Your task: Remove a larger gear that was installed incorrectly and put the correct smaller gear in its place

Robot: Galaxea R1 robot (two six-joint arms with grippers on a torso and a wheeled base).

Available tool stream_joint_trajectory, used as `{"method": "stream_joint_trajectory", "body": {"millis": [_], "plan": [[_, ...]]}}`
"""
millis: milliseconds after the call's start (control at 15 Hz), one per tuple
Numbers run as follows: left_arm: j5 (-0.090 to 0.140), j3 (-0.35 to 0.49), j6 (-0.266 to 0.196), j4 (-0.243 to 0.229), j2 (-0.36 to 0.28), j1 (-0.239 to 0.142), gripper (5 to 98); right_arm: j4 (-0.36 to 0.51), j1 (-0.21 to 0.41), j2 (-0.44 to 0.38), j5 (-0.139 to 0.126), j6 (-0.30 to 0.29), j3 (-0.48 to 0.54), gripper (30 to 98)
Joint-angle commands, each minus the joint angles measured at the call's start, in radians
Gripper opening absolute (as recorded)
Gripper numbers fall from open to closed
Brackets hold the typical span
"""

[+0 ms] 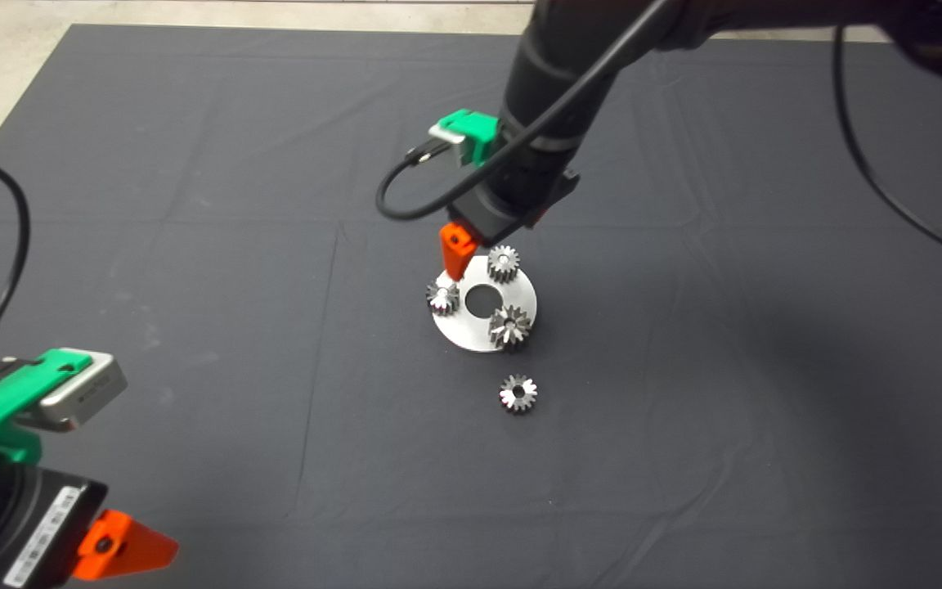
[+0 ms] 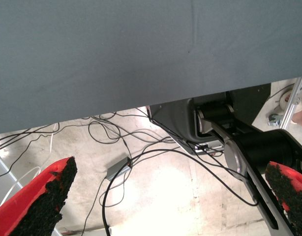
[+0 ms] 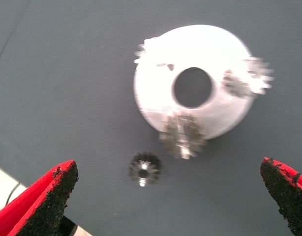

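Right gripper [image 1: 471, 249] hangs above the far edge of the round white disc [image 1: 520, 286] near the middle of the dark mat [image 1: 193, 245], fingers spread wide and holding nothing; in the right wrist view both red fingers [image 3: 40, 204] stand far apart with the disc between them. Disc has a round centre hole and carries three steel gears around its rim. Larger gear [image 1: 509, 327] sits on the near edge of the disc, overhanging the rim slightly; it shows in the right wrist view [image 3: 183, 135] as the widest of the three. Two other gears on the disc: one at the far edge [image 1: 504, 263], just beside the right gripper's visible finger, one at the left edge [image 1: 442, 297]. Smaller gear [image 1: 518, 393] lies loose on the mat, near the disc but apart from it, close to the larger gear; also seen in the right wrist view [image 3: 144, 169]. Left gripper [image 1: 123, 546] is parked at the lower left edge of the head view, fingers [image 2: 40, 201] wide apart and empty; its wrist view shows the mat edge and floor cables [image 2: 116, 162].
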Motion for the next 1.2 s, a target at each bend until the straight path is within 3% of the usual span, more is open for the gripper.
{"method": "stream_joint_trajectory", "body": {"millis": [0, 400, 667, 1133], "plan": [[0.006, 0.011, -0.001, -0.016, -0.004, -0.010, 98.2, 0.004, -0.035, 0.012, -0.012, -0.007, -0.016, 97.8], [0.009, 0.013, -0.003, -0.015, -0.003, -0.010, 98.2, -0.001, -0.083, -0.028, -0.028, -0.015, 0.047, 97.8], [0.011, 0.013, -0.006, -0.015, -0.005, -0.010, 98.2, -0.012, -0.138, -0.045, -0.032, -0.059, 0.048, 97.8], [0.012, 0.014, -0.007, -0.015, -0.014, -0.010, 98.2, -0.173, -0.216, -0.130, -0.035, -0.122, 0.050, 97.8]]}}
